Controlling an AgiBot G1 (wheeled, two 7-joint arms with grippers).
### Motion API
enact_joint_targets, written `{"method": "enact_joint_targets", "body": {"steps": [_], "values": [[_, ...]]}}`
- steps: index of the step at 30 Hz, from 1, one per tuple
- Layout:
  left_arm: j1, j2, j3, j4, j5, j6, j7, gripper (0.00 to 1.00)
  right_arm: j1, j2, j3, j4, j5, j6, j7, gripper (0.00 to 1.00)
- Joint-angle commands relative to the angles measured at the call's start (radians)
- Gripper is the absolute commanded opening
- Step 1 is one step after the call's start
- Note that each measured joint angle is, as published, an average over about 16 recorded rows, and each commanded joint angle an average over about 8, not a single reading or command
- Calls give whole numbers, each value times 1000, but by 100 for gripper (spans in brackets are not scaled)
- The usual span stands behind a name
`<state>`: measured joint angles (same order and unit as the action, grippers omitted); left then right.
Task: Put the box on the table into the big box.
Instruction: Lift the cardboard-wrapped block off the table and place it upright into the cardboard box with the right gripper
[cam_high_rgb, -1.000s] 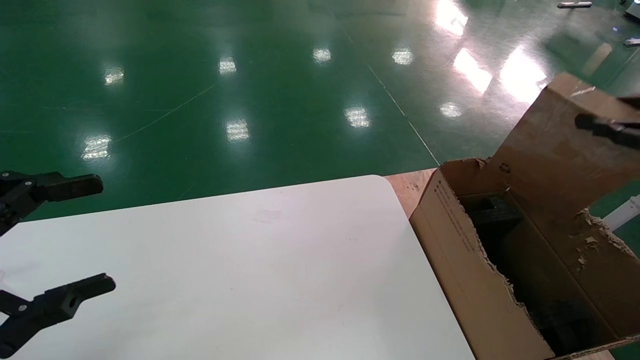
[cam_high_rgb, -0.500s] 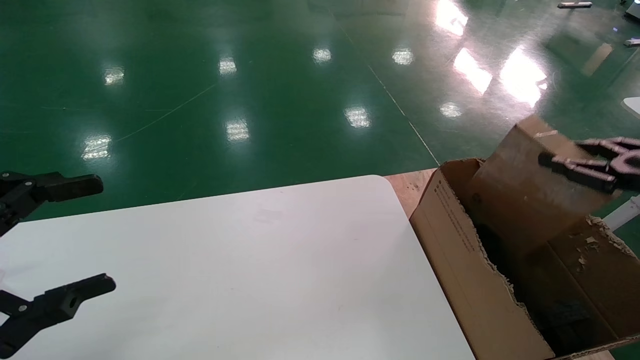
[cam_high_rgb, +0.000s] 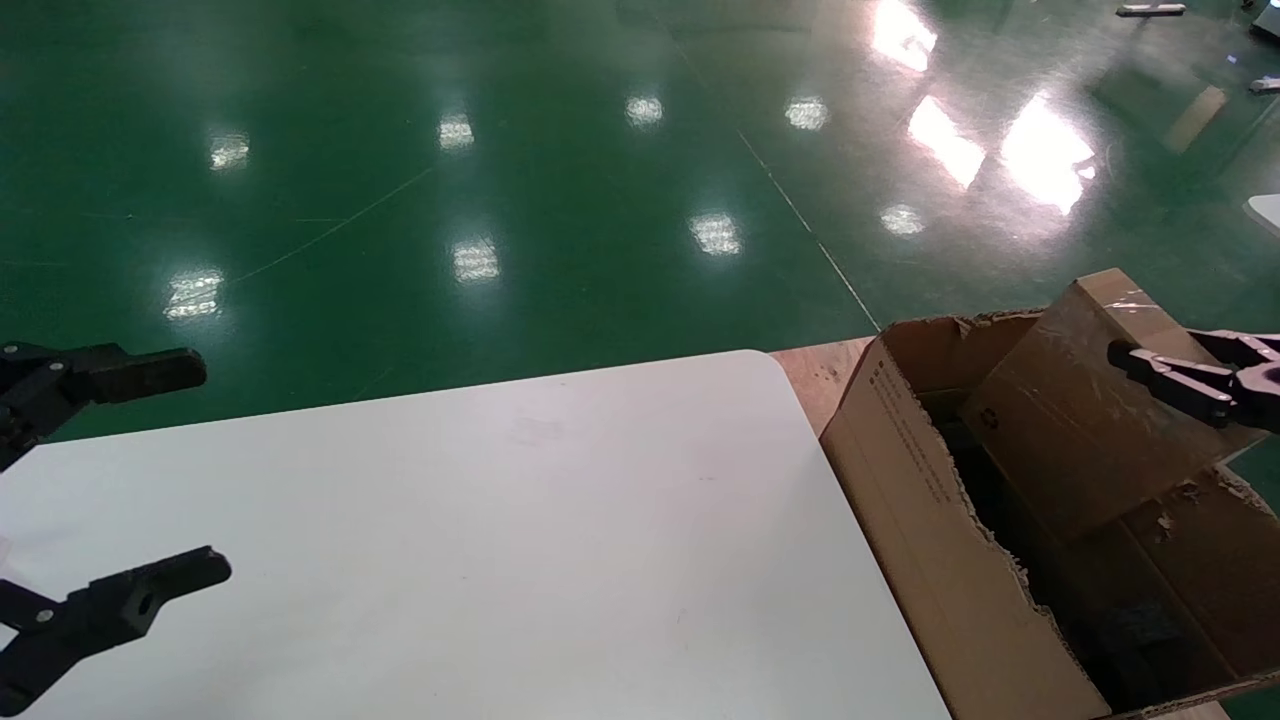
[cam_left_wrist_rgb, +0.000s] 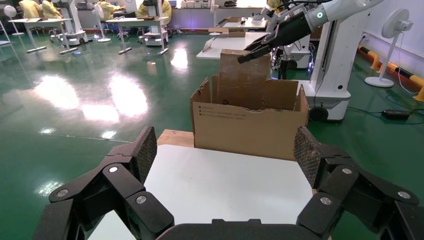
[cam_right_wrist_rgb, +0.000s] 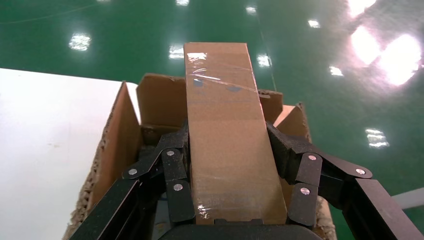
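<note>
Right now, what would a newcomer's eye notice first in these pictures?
The right gripper, shut on the box, holds it tilted and partly inside the big box, right of the table. The left gripper hangs open over the table's left side. Behind lies a shiny green floor.

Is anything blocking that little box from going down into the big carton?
Nothing visible blocks it. The right gripper clamps the small box, whose lower end is already tilted inside the open big carton. Dark shapes lie at the carton's bottom; what they are is unclear. The left gripper hangs open over the table.
</note>
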<state>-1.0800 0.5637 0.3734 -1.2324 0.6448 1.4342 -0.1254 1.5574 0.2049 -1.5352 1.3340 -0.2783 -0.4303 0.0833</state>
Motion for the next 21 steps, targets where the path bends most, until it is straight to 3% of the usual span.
{"method": "enact_joint_targets", "body": {"steps": [1,21], "values": [[0,0,0,0,0,0,0,100,17,3,-27,10,27,26,-30,0],[0,0,0,0,0,0,0,100,163,12,-248,-33,201,107,-226,0]]}}
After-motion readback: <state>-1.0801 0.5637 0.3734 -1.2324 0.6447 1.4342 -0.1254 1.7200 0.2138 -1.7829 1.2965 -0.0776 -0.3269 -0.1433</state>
